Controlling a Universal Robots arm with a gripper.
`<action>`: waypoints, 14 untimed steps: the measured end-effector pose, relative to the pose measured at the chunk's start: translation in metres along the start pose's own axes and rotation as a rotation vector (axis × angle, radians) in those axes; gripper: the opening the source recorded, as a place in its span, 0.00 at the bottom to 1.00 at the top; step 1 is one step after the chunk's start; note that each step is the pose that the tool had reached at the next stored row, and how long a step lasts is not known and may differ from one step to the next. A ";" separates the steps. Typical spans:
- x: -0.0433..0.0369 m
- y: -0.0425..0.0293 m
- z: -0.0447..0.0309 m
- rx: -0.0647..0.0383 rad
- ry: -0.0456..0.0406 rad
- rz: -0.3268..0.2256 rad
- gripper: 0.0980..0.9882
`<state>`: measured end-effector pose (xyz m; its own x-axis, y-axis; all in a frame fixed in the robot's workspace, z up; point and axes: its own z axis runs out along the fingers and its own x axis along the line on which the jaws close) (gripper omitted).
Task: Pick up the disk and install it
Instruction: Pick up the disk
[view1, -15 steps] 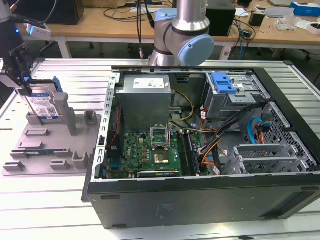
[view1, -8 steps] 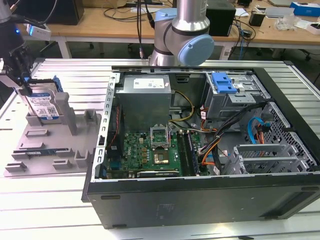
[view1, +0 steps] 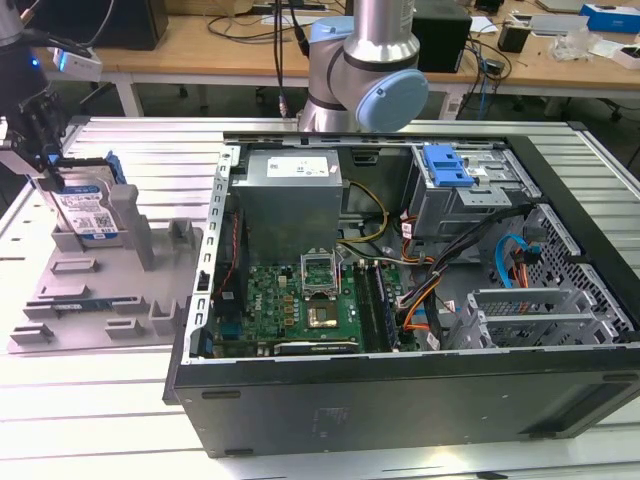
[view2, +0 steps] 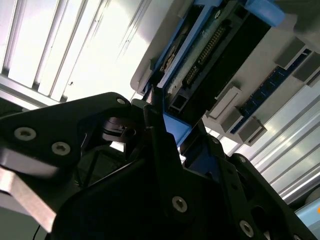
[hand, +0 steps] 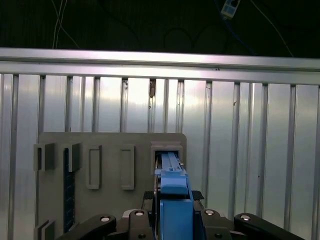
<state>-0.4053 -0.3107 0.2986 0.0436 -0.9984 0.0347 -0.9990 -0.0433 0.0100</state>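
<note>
At the exterior view's left, the disk (view1: 85, 212) stands on edge in a slot of the grey holder (view1: 100, 300) on the slatted worktop (view1: 100, 420), beside the open computer case (view1: 400, 400). The fingers (view2: 161, 140) are closed on its blue carrier frame (both wrist views show that blue edge pinched between them), and the disk sits in its slot.
</note>
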 end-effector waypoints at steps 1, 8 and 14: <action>0.0000 0.0000 0.0000 0.000 0.0000 0.000 0.30; 0.0003 0.0001 -0.0078 0.000 -0.0011 0.000 0.30; 0.0008 0.0002 -0.0236 0.000 -0.0012 0.000 0.30</action>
<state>-0.4053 -0.3107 0.3222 0.0436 -0.9985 0.0335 -0.9990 -0.0433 0.0098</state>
